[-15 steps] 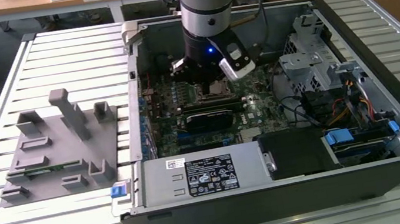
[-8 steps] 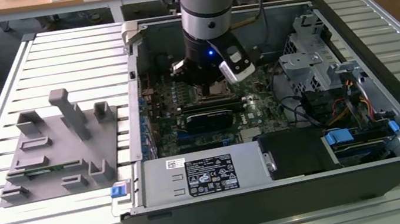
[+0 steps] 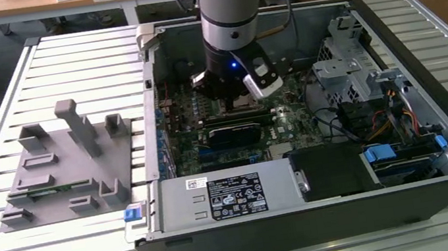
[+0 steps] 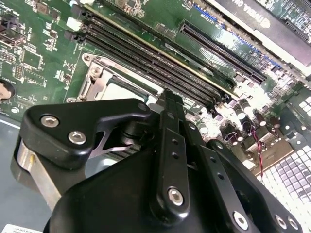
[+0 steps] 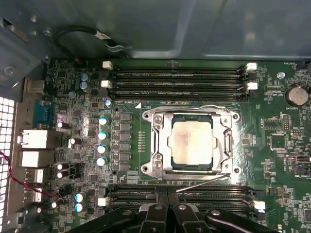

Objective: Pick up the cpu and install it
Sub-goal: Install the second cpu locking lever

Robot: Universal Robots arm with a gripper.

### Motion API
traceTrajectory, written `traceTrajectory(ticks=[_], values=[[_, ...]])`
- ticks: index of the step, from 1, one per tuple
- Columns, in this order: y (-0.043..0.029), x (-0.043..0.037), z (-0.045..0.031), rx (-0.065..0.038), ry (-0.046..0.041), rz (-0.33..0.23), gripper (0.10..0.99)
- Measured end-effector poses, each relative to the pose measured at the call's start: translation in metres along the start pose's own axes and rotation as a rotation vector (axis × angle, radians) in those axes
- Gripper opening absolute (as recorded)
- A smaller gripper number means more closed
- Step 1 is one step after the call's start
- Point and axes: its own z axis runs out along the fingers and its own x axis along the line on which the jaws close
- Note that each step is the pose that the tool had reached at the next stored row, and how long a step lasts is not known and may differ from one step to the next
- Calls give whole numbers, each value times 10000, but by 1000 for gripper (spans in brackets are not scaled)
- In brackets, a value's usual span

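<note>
- The cpu [image 5: 190, 143] lies flat in the metal socket frame [image 5: 158, 145] on the green motherboard [image 5: 272, 160], its pale silver top facing up; in the first wrist view it sits near the middle of the board.
- Memory slots [image 5: 177, 77] run in dark rows at the socket's 12 o'clock side in that view, and more rows run along its 6 o'clock side.
- The end effector [image 5: 167, 206] hangs just above the board beside the socket; its two black fingers [image 5: 158, 213] are pressed together with nothing between them, and they are apart from the cpu.
- In the second wrist view the end effector [image 4: 167, 104] points down at the socket, where a corner of the cpu [image 4: 124, 90] shows past the finger [image 4: 170, 145].
- In the exterior view the arm [image 3: 228, 11] reaches down into the open computer case [image 3: 327, 216], which lies on the slatted desk [image 3: 72, 61].
- A grey fixture [image 3: 65, 166] stands on the desk at the case's 9 o'clock in the exterior view, well apart from the arm.
</note>
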Motion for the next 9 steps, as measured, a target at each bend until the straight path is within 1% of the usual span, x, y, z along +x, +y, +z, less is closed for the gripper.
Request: traceTrajectory(ticks=[1,3,5,9], values=[[-2,4,5,-25,0,9,106],[-9,10,16,-133,-3,30,106],[-21,14,26,-218,-6,54,106],[-50,25,52,-313,-14,105,106]])
